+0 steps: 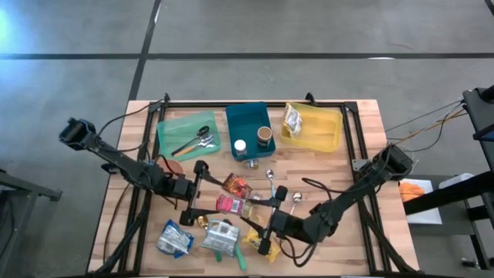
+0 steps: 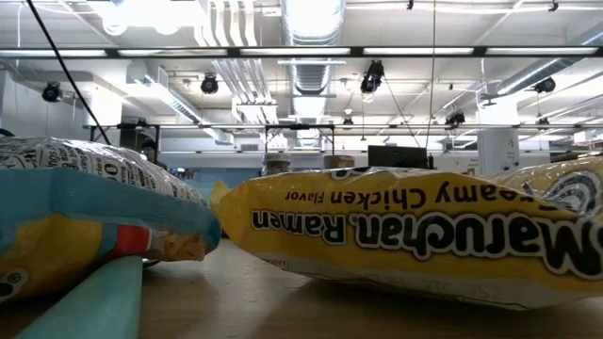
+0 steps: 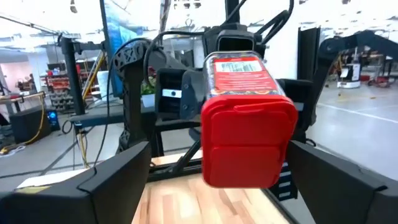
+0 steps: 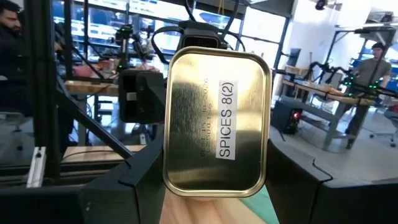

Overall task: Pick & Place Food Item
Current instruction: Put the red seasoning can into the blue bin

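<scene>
A red spice tin [image 1: 230,204] hangs above the middle of the table, between my two grippers. My right gripper [image 1: 247,208] is shut on it and comes in from the table's right. The right wrist view shows the tin's gold base [image 4: 214,121], labelled "SPICES 8(2)". In the left wrist view the tin's red lid end [image 3: 249,140] faces me. My left gripper [image 1: 210,197] comes from the table's left and is open. Its fingers [image 3: 118,177] stand on either side of the tin without touching it. My right gripper pinches the tin's two broad sides [image 4: 173,168] between its two fingers [image 4: 134,180]. The fingers lie level, pointing from the table's right toward its left. The tin is lifted clear of the table, gold base toward my right wrist and red lid end toward my left gripper.
At the back stand a green tray [image 1: 171,127] with utensils, a teal bin [image 1: 231,127] with jars and a yellow bin [image 1: 328,131] with a packet. Loose packets [image 1: 220,235], a yellow ramen pack [image 2: 415,235], another snack packet [image 1: 237,185] and spoons [image 1: 270,176] lie on the wood below the grippers.
</scene>
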You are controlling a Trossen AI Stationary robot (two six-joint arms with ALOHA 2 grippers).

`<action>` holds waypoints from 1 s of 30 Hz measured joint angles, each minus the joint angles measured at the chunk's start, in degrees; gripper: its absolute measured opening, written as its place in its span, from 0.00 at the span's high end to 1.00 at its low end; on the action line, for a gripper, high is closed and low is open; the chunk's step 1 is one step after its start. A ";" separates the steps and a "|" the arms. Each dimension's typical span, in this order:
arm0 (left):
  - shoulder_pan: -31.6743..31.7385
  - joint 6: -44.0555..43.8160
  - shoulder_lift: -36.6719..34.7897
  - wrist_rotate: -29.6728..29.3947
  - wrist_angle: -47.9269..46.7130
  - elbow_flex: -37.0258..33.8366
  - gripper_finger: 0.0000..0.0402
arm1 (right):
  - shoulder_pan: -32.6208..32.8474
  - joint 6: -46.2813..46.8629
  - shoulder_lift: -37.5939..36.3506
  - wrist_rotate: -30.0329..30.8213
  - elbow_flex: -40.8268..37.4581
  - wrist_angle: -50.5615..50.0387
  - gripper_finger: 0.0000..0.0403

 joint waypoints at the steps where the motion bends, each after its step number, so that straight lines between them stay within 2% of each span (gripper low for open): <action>1: 0.00 -0.05 0.43 0.08 0.65 -0.02 0.07 | -0.16 0.00 0.00 -0.02 -0.03 -0.11 0.47; 13: 0.03 0.95 6.74 4.32 7.93 0.07 0.07 | -1.00 -4.38 1.10 -1.23 -0.12 3.28 0.47; 25: 0.09 0.84 6.59 9.17 8.13 0.07 0.07 | -3.03 -1.19 1.32 -11.26 -0.12 2.48 0.47; 30: 0.03 1.05 6.59 10.43 8.15 0.07 0.13 | -3.24 -0.86 1.32 -11.81 -0.12 2.42 0.47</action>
